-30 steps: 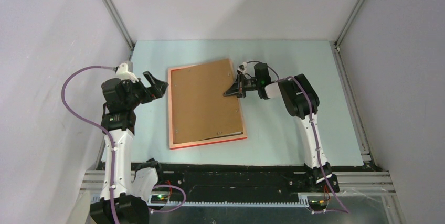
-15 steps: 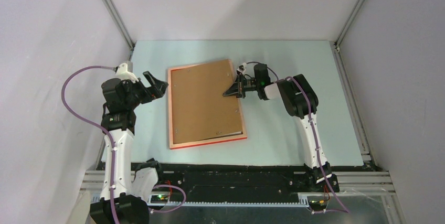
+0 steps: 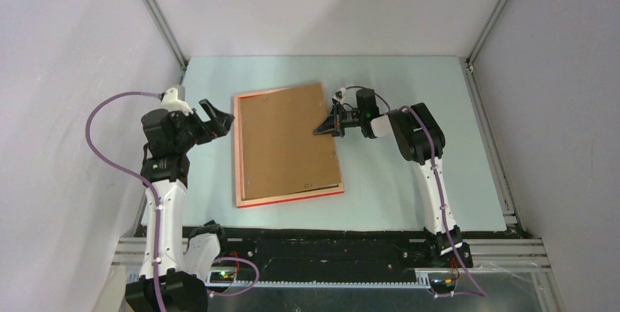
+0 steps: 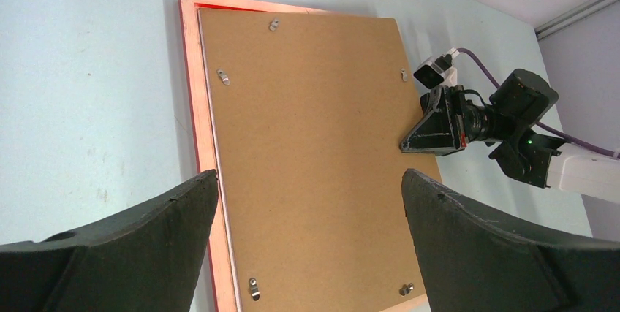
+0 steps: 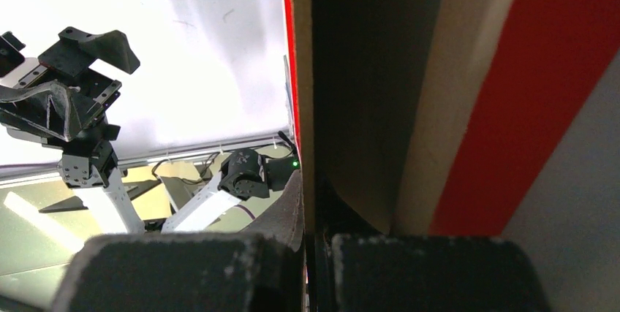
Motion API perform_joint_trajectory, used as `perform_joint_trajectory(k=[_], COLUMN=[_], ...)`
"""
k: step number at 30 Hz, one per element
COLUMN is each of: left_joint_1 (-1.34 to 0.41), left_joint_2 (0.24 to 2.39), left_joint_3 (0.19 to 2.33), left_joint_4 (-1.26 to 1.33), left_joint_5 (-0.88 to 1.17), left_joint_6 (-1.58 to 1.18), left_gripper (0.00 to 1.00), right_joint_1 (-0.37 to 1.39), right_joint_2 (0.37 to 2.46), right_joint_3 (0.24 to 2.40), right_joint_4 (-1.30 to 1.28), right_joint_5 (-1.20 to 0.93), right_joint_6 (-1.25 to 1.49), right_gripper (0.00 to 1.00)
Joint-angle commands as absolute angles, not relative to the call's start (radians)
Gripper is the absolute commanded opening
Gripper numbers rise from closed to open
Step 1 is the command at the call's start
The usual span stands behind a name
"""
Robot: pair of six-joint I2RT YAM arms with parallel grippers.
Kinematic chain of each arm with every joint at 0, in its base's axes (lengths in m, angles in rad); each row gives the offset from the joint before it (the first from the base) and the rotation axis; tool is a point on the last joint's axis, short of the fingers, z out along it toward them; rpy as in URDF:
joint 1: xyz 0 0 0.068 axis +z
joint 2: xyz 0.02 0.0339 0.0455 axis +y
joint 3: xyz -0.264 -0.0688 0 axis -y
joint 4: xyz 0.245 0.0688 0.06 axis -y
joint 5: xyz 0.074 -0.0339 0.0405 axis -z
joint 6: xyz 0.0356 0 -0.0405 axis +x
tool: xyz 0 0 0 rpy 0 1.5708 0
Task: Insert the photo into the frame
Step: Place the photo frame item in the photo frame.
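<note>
Stretching leftward, the right claw [image 3: 319, 131] pinches the backing board [image 3: 281, 144].

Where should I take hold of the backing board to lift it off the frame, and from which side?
Grip the middle of its right long edge, coming in low from the right. The backing board is a flat sheet, so only its thin edge offers purchase; a pinch across its thickness suits it. The right claw is shut there; the left claw stands open.
</note>
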State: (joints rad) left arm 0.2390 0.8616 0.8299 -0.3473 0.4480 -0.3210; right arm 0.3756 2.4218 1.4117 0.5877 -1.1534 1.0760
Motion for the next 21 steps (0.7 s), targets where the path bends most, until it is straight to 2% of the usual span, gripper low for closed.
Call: perform_joint_trajectory(k=[1, 21], left_joint_1=[0.249, 0.248], left_joint_2=[0.844, 0.843], left_joint_3=[0.817, 0.816], left_joint_4=[-0.323, -0.323], left_joint_5=[0.448, 0.443], left_joint_6=[-0.301, -0.299], left_gripper=[1.00, 1.00], right_joint_1=[0.364, 0.391], right_joint_2=[2.367, 2.379], right_joint_3=[1.429, 1.414], right_joint_4=[0.572, 0.812], right_joint_5=[-1.158, -1.167], right_joint_6=[1.057, 1.291], right_gripper=[0.00, 0.00])
